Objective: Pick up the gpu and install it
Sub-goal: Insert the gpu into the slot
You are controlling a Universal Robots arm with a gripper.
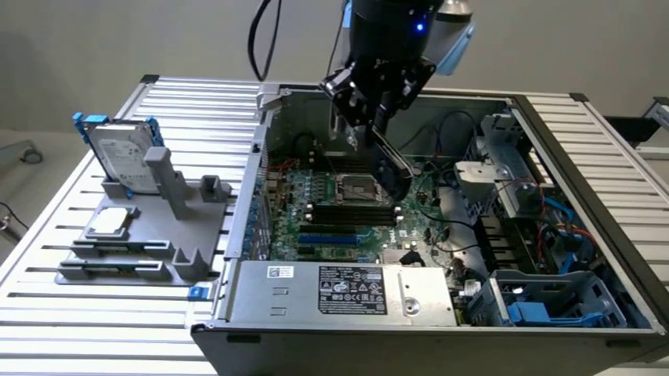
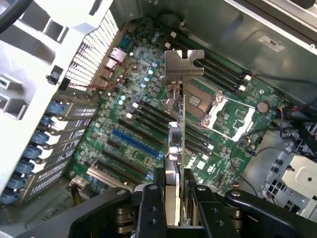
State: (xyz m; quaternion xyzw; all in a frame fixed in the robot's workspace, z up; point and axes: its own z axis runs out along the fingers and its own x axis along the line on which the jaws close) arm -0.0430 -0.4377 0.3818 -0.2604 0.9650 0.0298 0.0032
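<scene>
Edgewise, thin gpu point(image 2: 179, 144), silvery notched end.

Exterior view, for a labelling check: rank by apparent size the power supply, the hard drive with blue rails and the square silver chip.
1. power supply
2. hard drive
3. square silver chip

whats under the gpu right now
The gpu, edge-on in the gripper, hangs over the motherboard: black slots and the cpu socket show beside it. The strip directly beneath its edge is covered.

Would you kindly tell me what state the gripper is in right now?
The gripper is closed on the gpu, above the motherboard.
</scene>
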